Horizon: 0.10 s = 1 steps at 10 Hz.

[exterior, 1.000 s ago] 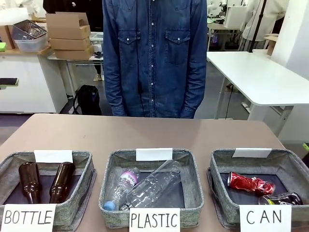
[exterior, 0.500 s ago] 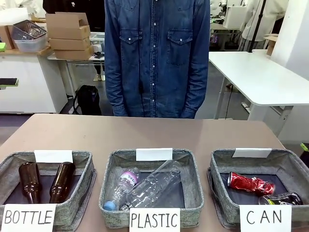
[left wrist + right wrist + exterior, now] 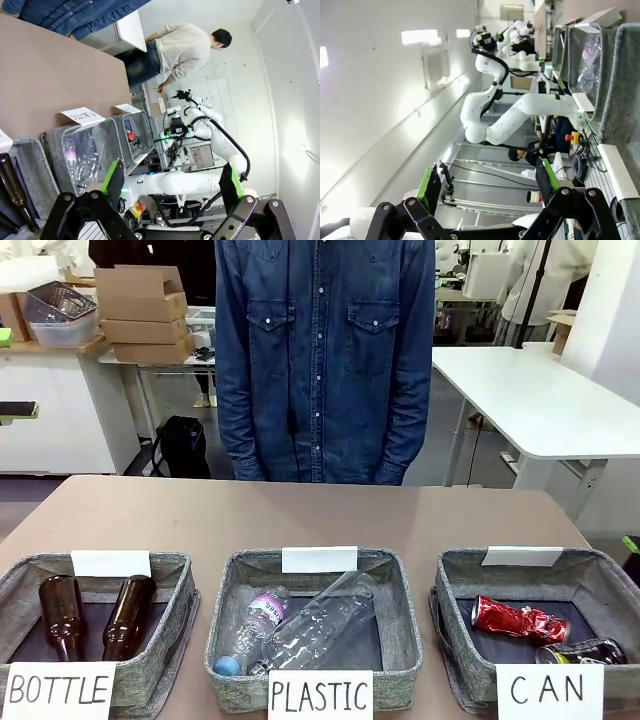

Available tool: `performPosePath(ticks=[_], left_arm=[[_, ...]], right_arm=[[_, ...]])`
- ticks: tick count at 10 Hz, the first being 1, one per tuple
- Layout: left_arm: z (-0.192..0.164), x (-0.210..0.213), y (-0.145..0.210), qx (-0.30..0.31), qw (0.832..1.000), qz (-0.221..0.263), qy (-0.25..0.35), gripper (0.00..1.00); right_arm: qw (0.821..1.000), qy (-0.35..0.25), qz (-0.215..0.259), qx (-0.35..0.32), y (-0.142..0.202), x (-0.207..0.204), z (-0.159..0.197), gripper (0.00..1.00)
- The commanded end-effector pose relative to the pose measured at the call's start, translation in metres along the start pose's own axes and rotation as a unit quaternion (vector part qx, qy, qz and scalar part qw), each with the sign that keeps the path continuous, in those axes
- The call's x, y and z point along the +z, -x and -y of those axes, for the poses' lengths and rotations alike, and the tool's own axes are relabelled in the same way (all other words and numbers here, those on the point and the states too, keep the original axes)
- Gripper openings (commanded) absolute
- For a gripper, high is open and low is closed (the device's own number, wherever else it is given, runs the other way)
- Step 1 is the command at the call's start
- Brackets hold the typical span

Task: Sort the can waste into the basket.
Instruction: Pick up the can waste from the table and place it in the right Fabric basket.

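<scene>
The grey woven basket (image 3: 455,585) signed "CAN" stands at the front right of the table. Inside it lie a crushed shiny red can (image 3: 518,620) and a dark can with yellowish marks (image 3: 582,651). In the left wrist view the same basket (image 3: 141,131) is far off, with the red can (image 3: 131,135) just showing. My left gripper (image 3: 172,184) is open and empty, held off to the side of the table. My right gripper (image 3: 487,184) is also open and empty, aimed away across the room.
A "BOTTLE" basket (image 3: 175,575) holds two brown glass bottles (image 3: 95,615). A "PLASTIC" basket (image 3: 400,610) holds clear plastic bottles (image 3: 305,625). A person in a denim shirt (image 3: 325,350) stands at the far edge. Bare brown tabletop (image 3: 300,515) lies behind the baskets.
The person in denim has shifted slightly to the right. The baskets and cans have not moved.
</scene>
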<state>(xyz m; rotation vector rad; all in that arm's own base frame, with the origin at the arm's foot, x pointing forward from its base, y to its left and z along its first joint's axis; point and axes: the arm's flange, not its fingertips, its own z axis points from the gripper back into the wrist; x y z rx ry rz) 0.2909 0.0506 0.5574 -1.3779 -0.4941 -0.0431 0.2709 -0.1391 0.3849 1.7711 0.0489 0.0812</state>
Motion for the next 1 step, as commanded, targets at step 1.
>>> performPosePath(ticks=[1], left_arm=[[0.0021,-0.0026,0.0015,0.000,1.000,0.003,0.008,1.00]], right_arm=[[1.000,0.003,-0.007,0.010,0.0034,0.0030,-0.0020,1.00]])
